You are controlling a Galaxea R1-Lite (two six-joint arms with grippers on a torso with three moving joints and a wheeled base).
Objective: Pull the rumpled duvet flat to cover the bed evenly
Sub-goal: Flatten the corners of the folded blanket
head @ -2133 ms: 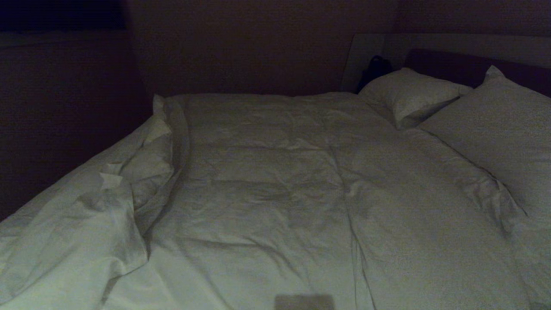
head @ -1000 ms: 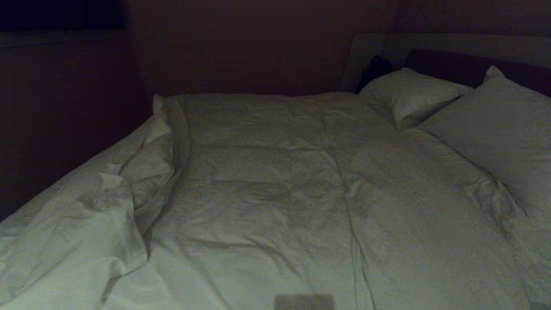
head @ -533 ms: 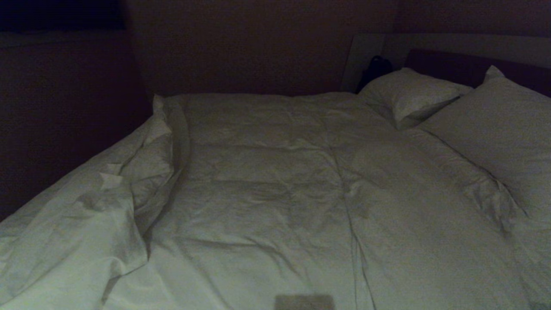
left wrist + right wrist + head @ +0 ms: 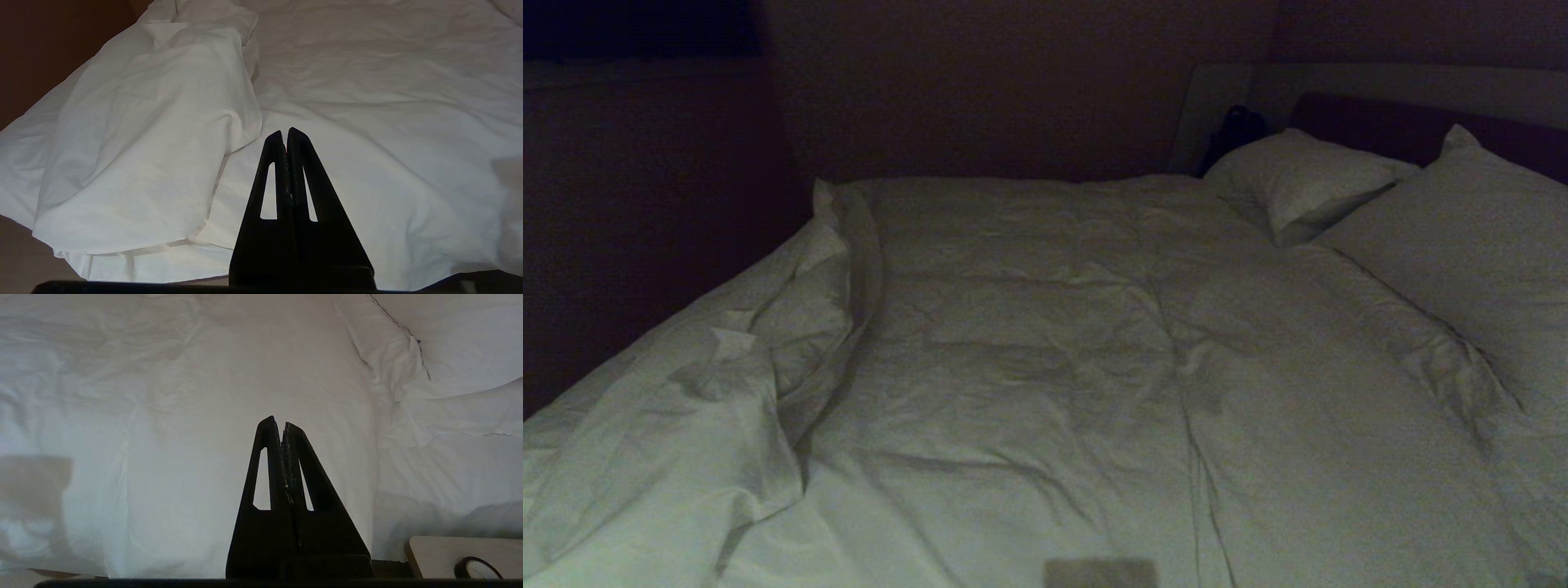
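The white duvet lies across most of the bed, creased. At the left its edge is folded back over itself in a rumpled heap, which in the left wrist view is the thick fold. The bed's dark headboard sits at the far right in a pale surround. Neither arm shows in the head view. My left gripper is shut and empty, held above the duvet beside the fold. My right gripper is shut and empty above the smooth duvet.
Two white pillows lie at the head of the bed on the right. A dark object stands behind the far pillow. Dark walls close in at the left and behind. A pale tabletop with a black ring sits by the bed's near side.
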